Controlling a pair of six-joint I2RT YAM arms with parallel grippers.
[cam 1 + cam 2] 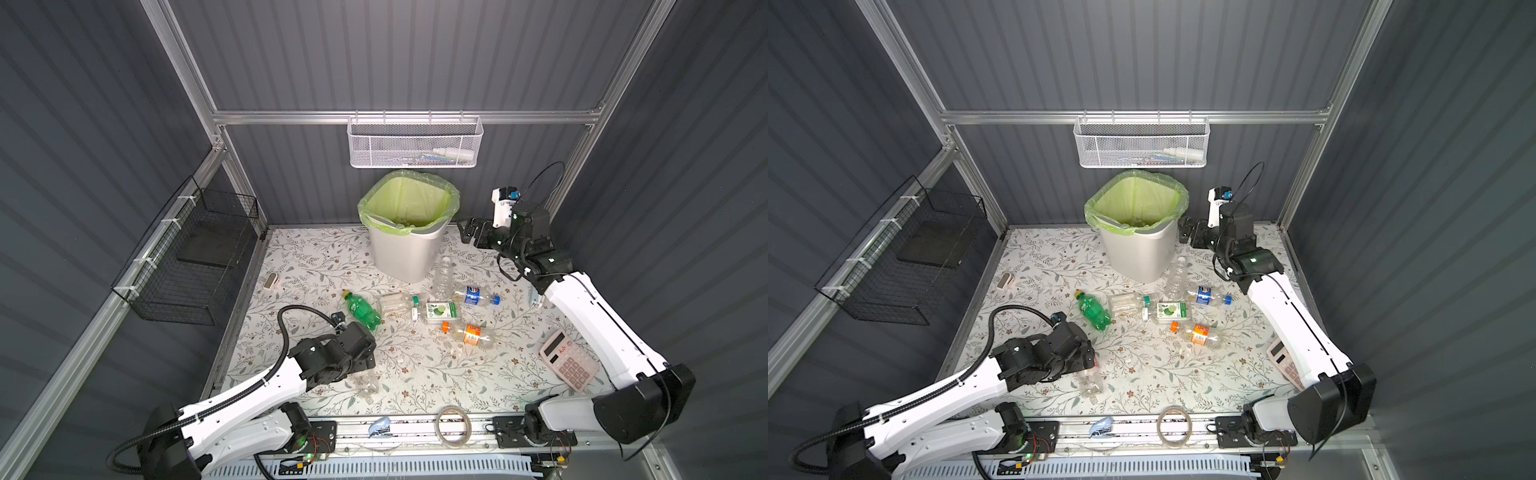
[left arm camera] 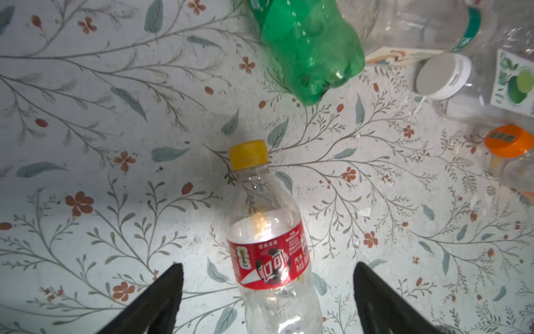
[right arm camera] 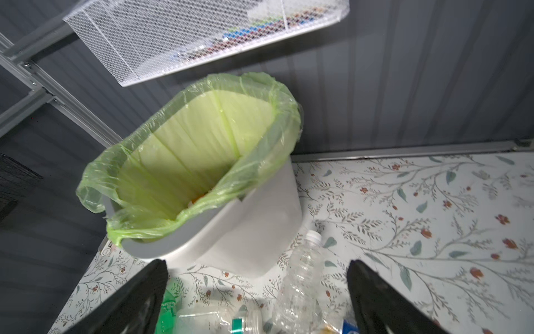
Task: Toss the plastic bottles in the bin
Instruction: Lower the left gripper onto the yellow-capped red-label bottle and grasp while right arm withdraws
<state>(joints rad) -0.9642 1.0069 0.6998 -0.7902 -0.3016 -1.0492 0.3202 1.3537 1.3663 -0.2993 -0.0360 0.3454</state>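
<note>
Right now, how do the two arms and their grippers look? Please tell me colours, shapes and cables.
The left arm and right arm have white shells and black joints. A thick black ribbed hose runs along the left one, fastened by white ties; a thin black cable loops by the right wrist's white camera mount. The left gripper and right gripper have black tapered fingers.

The red-label bottle (image 2: 267, 260) is cut off at its base
</note>
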